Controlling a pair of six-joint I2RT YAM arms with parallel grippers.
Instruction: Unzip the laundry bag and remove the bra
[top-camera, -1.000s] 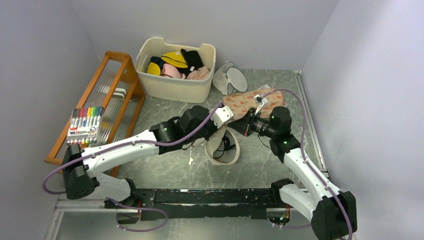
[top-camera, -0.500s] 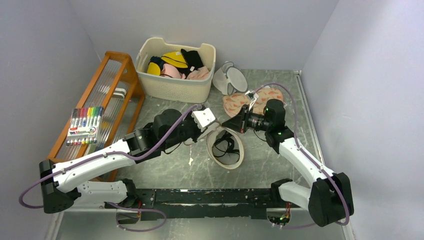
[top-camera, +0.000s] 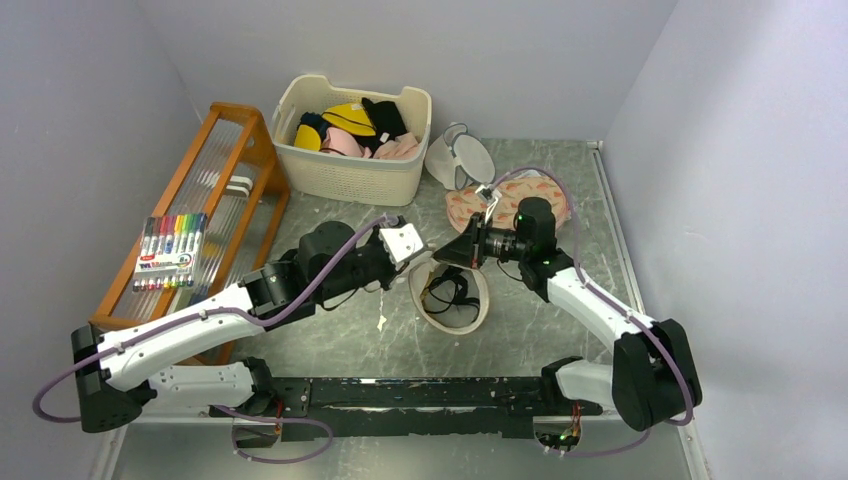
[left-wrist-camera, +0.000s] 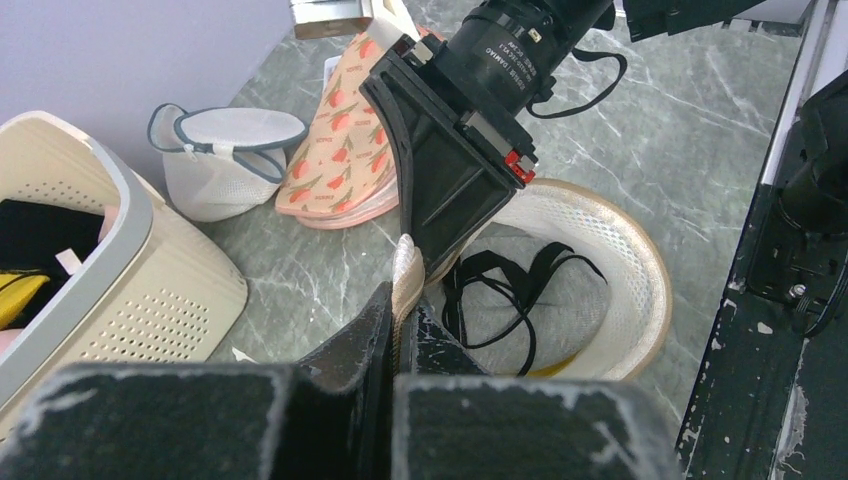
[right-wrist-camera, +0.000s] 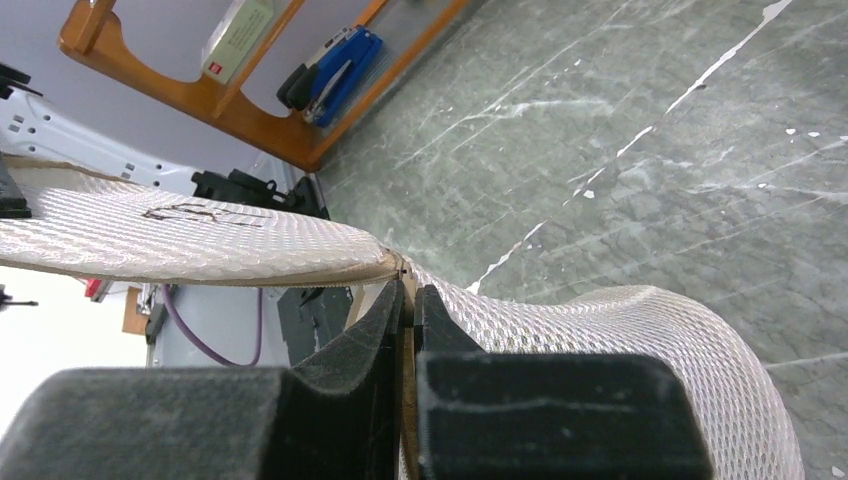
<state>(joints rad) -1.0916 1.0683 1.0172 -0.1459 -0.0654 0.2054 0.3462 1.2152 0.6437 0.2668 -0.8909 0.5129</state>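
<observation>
Bag (top-camera: 478, 306) sits mid-table between both arms, zip undone, lid (right-wrist-camera: 180, 235) flipped up, bra (top-camera: 447, 291) lying loose inside the drum. Left gripper (left-wrist-camera: 403, 303) is pinched tight on the cream lid edge. Right gripper (right-wrist-camera: 408, 294) is clamped on the seam where the lid meets the mesh wall; can't tell if the zip pull is in there. My read: the two grips hold the mouth open so the bra can come out, so one has to let go to reach in. Left arm stretched diagonally to centre, wrist raised. Right arm folded at the elbow, gripper pointing left, near level.
</observation>
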